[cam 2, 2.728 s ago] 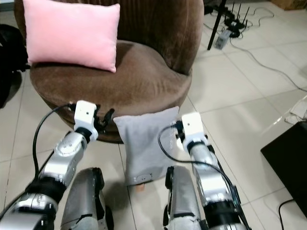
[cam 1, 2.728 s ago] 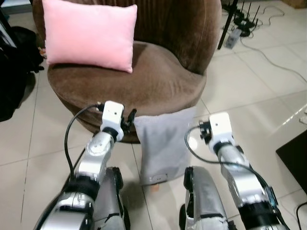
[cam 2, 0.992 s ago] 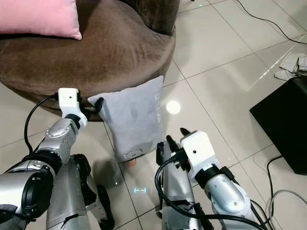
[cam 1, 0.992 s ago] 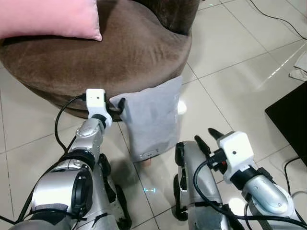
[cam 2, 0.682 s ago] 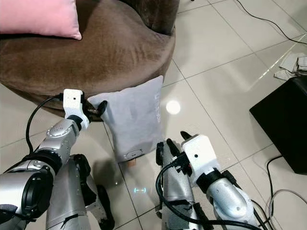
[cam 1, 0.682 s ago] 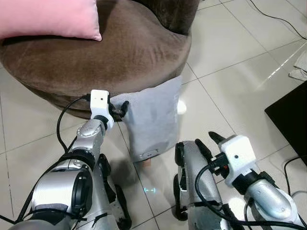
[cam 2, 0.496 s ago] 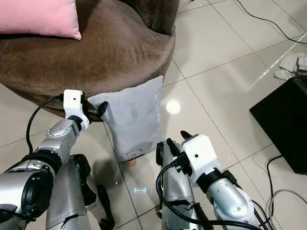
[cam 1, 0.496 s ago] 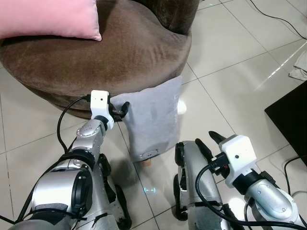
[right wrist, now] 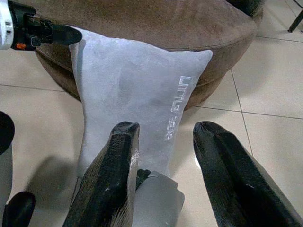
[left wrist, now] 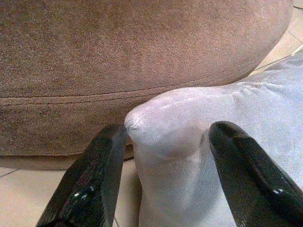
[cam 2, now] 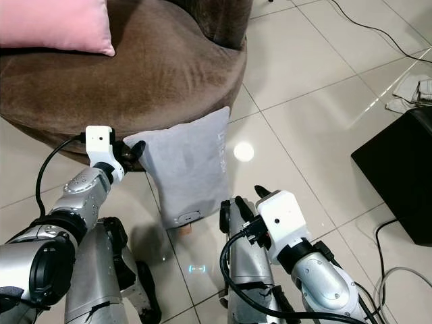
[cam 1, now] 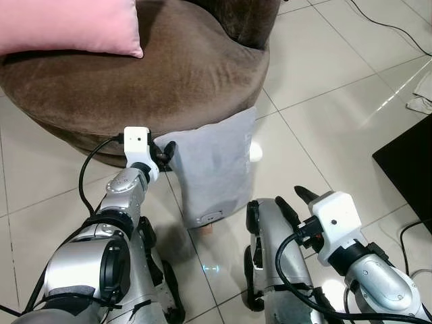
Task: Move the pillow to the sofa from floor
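A pink cushion [cam 1: 67,27] rests at the left of the brown velvet sofa [cam 1: 189,74]. Below it, the left gripper [left wrist: 161,142] reaches the upper corner of the grey pillow [cam 1: 212,169], its fingers spread wide to either side of that corner (not clamped). The pillow stands on the tiled floor [cam 1: 324,88], leaning against the sofa's base. To the right, the right gripper [right wrist: 165,156] hangs low with fingers parted, holding nothing. A black box [cam 2: 405,175] sits at far right.
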Controlling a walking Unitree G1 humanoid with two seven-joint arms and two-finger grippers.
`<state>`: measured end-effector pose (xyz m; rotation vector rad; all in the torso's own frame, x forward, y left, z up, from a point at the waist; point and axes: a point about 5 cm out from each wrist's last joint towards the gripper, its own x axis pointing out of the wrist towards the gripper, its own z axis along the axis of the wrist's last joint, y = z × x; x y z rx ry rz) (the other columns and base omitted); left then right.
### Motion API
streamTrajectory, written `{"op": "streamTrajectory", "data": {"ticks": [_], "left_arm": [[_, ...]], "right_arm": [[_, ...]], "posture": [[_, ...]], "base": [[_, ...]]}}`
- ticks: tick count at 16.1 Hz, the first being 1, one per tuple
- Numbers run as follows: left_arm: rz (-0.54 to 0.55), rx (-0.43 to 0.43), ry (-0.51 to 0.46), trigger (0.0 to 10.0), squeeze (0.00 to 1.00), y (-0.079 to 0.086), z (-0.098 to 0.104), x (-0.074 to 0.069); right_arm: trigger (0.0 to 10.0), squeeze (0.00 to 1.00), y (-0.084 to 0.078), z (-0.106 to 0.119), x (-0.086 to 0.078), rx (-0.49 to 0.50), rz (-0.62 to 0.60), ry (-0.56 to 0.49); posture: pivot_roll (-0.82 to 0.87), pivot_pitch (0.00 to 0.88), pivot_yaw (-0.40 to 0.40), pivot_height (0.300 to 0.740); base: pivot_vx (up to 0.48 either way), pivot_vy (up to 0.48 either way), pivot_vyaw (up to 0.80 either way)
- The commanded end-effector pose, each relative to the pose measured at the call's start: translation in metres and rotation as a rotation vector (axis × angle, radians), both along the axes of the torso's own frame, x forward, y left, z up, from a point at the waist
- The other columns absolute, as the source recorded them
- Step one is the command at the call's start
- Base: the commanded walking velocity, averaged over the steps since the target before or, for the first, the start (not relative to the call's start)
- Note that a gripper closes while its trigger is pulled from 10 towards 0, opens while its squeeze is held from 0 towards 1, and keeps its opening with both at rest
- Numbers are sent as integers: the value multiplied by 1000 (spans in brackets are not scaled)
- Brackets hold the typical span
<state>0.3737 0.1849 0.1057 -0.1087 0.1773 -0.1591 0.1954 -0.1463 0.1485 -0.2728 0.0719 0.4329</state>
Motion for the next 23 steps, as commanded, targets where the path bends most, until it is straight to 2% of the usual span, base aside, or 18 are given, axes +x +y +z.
{"op": "streamTrajectory", "data": {"ticks": [1,4,7,9,13,15,16,17,18,19,20,21,22,23], "left_arm": [[-9,-16,33,0,0,-3,-6,-2],[-9,-26,34,0,0,-3,-8,-3],[-16,-68,-42,0,0,-2,-1,-3],[-83,-13,-84,0,0,-4,0,-5],[-121,31,-166,0,0,2,4,-9],[-136,48,-291,0,0,5,11,-17],[-153,76,-323,0,0,5,13,-20],[-216,162,-416,0,0,4,22,-42],[-219,173,-434,0,0,4,24,-49],[-223,198,-462,3255,0,1,29,-70],[-215,222,-478,10000,0,-2,31,-82],[-208,227,-484,10000,0,-4,31,-87],[-187,177,-486,10000,0,-16,32,-102],[-164,189,-484,10000,0,-17,31,-109]], "right_arm": [[10000,0,-2,1,-4,-5,0,2],[10000,0,-3,1,-4,-5,0,3],[10000,0,-1,-6,6,28,-15,6],[10000,0,4,-15,19,70,-42,8],[10000,0,10,-31,44,90,-72,15],[10000,0,9,-44,69,96,-128,56],[10000,118,8,-46,77,110,-142,65],[10000,1000,4,-55,99,248,-228,121],[10000,1000,3,-56,104,285,-246,131],[10000,1000,6,-60,115,345,-250,153],[10000,1000,12,-61,123,365,-228,166],[10000,1000,14,-61,126,369,-216,170],[10000,1000,20,-61,139,355,-189,175],[10000,1000,22,-59,147,377,-200,180]], "posture": [[-338,313,-10,487],[-332,310,-11,487],[-261,299,5,487],[-177,274,13,487],[-71,255,22,487],[-1,247,2,487],[19,258,8,487],[83,245,12,487],[89,239,11,487],[128,233,3,487],[142,235,-5,487],[142,235,-5,487],[171,227,-25,487],[186,228,-32,487]], "base": [[0,0,0],[0,0,0],[0,0,0],[0,0,0],[0,0,0],[0,0,0],[0,0,0],[0,0,0],[0,0,0],[0,0,0],[0,0,0],[0,0,0],[0,0,0],[0,0,0]]}}
